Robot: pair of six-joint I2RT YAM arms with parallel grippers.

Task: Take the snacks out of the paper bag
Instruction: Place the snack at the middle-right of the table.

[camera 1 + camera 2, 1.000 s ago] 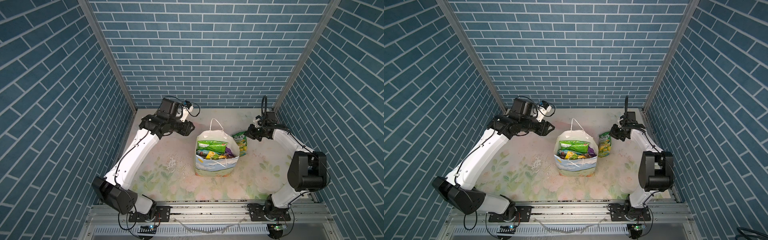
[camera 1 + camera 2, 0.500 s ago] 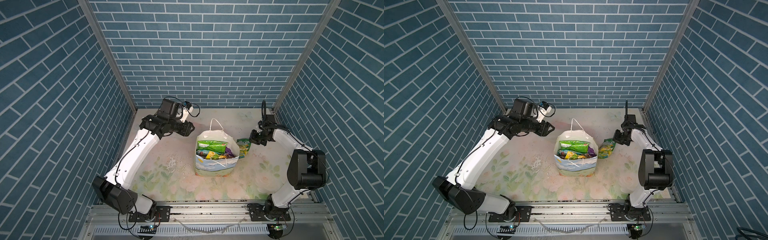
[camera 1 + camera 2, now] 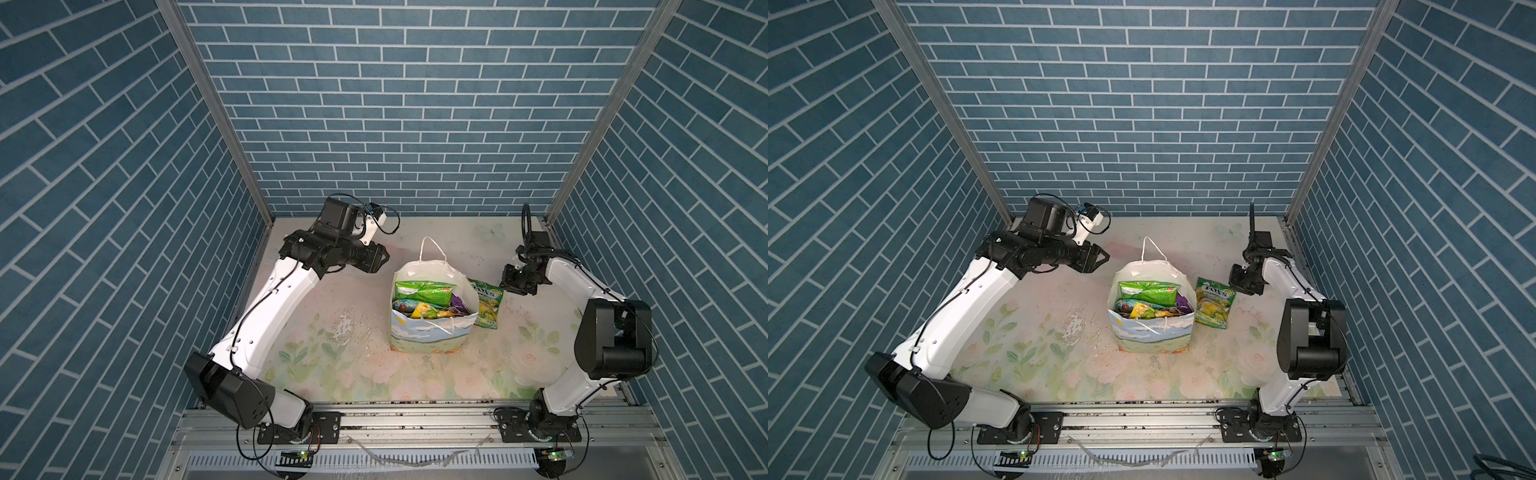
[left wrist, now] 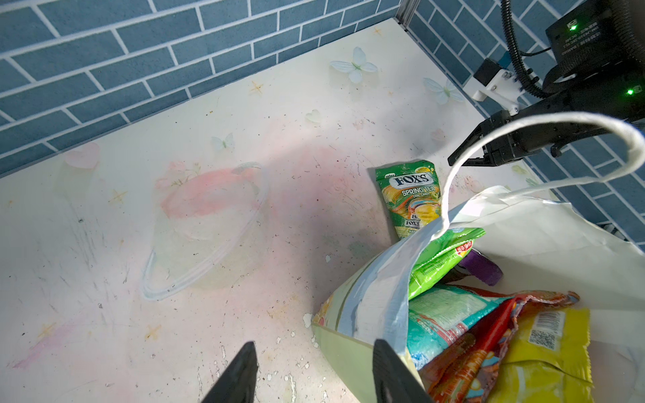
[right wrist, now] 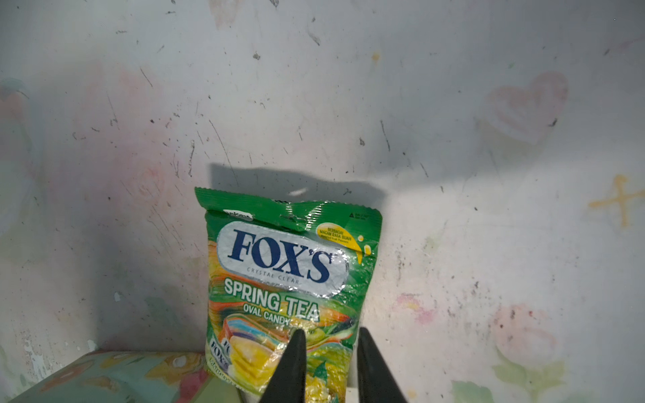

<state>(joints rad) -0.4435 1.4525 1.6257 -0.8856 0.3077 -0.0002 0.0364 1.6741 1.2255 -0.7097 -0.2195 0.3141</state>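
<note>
Left fingers (image 4: 241, 373) stand wide apart and empty beside the upright paper bag (image 3: 428, 336) at mid-counter (image 3: 332, 365). The bag's white cord handle (image 4: 523, 122) loops across their view, and bright snack packets (image 4: 446, 314) crowd its inside. To the bag's right, a green FOX'S packet (image 5: 289, 279) printed "Crystal Clear, Spring Tea, Oval Candy" lies flat on the counter, and the right fingers (image 5: 370, 366), narrowly parted and empty, hover just over it.

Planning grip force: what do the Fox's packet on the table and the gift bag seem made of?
Fox's packet: thin plastic film, glossy; bright glare and fine wrinkles. Gift bag: likely paper, matte; creased white rim, printed sides. Its handle: looks like white twisted cord.
</note>
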